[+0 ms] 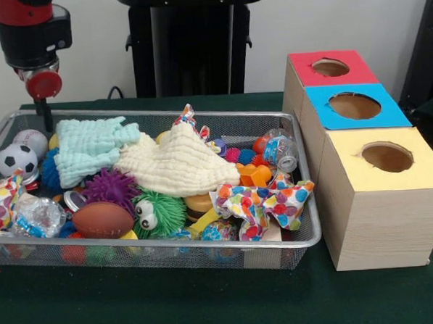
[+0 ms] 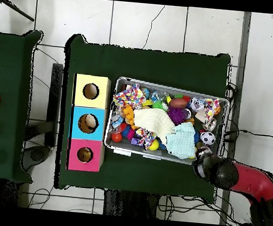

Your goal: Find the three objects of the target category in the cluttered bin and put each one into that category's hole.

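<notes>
Since the football (image 1: 102, 219) is hard and slick, grab its fat middle — I can't tell if the claw (image 1: 45, 113) is open.

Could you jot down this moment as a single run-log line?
arm: red and black gripper above wire mesh bin corner | holding: nothing | near: black-and-white soccer ball | cloths: mint, cream covering toys | boxes: untouched

Red (image 1: 330, 67), blue (image 1: 354, 105) and yellow (image 1: 387, 157) box tops, cream cloth (image 1: 176, 162), purple spiky ball (image 1: 110, 188), polka-dot fabric (image 1: 262, 203).
</notes>
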Robot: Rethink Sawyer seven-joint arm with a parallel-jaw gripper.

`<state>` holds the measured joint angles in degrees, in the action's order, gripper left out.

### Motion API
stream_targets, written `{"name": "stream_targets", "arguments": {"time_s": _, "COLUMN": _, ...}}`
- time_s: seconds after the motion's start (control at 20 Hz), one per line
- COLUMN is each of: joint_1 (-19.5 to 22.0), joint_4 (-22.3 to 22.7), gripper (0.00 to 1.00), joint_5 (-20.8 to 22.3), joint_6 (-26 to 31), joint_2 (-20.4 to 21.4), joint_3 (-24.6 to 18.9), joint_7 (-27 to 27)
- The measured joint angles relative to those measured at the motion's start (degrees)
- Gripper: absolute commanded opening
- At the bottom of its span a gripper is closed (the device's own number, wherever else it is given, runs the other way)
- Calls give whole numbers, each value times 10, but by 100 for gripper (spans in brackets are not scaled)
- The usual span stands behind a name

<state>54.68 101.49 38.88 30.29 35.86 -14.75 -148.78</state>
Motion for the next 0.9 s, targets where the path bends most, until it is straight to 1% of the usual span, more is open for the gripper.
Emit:
{"name": "stream_targets", "arguments": {"time_s": 0.05, "joint_1": 0, "joint_4": -2, "gripper": 100, "joint_5": 2, "joint_6": -1, "joint_2": -3, "joint_3": 0, "joint_7": 0}}
{"name": "stream_targets", "arguments": {"time_s": 0.25, "joint_1": -3, "joint_4": -26, "gripper": 100, "joint_5": 28, "joint_6": -26, "joint_2": -36, "joint_3": 0, "joint_7": 0}}
{"name": "stream_targets", "arguments": {"time_s": 0.55, "joint_1": -8, "joint_4": -35, "gripper": 100, "joint_5": 45, "joint_6": -39, "joint_2": -61, "joint_3": 0, "joint_7": 0}}
{"name": "stream_targets", "arguments": {"time_s": 0.9, "joint_1": -10, "joint_4": -57, "gripper": 100, "joint_5": 63, "joint_6": -60, "joint_2": -89, "joint_3": 5, "joint_7": 0}}
